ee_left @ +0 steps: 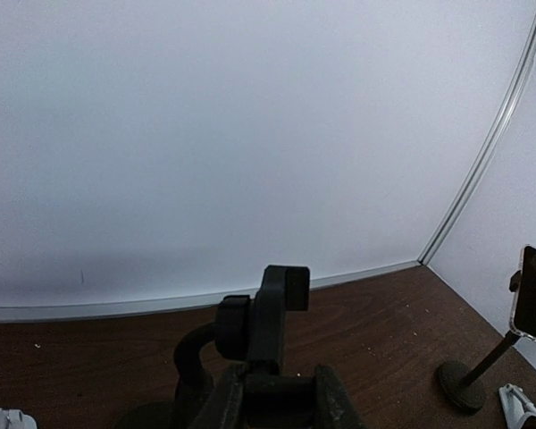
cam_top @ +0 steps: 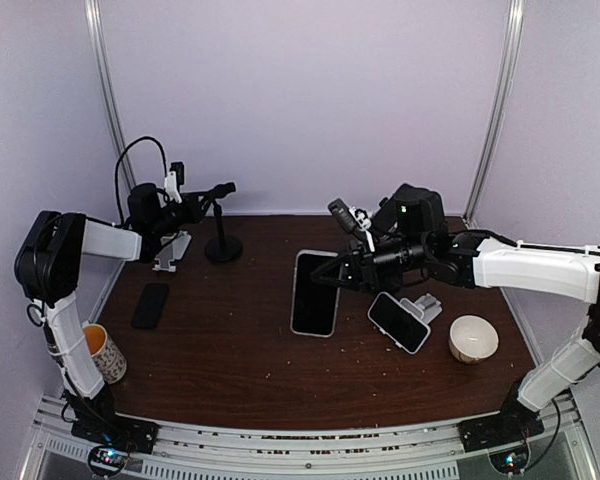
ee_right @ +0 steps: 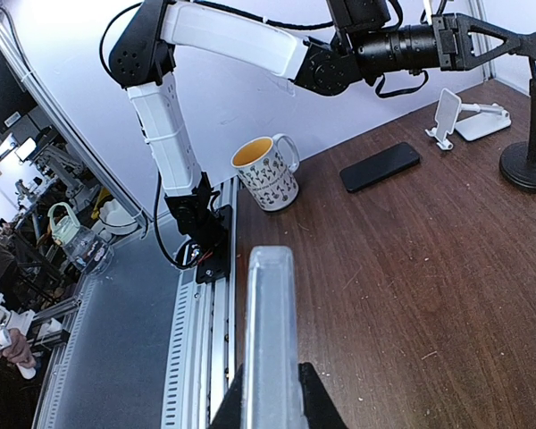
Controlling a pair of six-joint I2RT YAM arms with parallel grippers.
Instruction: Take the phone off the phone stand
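Observation:
My right gripper [cam_top: 346, 274] is shut on the phone in a clear case [cam_top: 314, 292] and holds it above the table's middle. In the right wrist view the phone [ee_right: 270, 331] is edge-on between the fingers [ee_right: 314, 402]. In the left wrist view this phone [ee_left: 534, 291] stands over a thin black stem with a round base [ee_left: 463, 384]. I cannot tell whether it still touches that stand. My left gripper [cam_top: 208, 196] is shut on the head of a second black phone stand [cam_top: 223, 247], whose clamp [ee_left: 280, 299] shows above my fingers [ee_left: 339, 404].
A second phone [cam_top: 398, 322] leans on a white stand [cam_top: 427, 305] at the right, beside a cream bowl [cam_top: 473, 338]. An empty white stand [cam_top: 172, 252] and a flat black phone [cam_top: 151, 305] lie at the left. A patterned mug [cam_top: 105, 352] stands at the near left edge.

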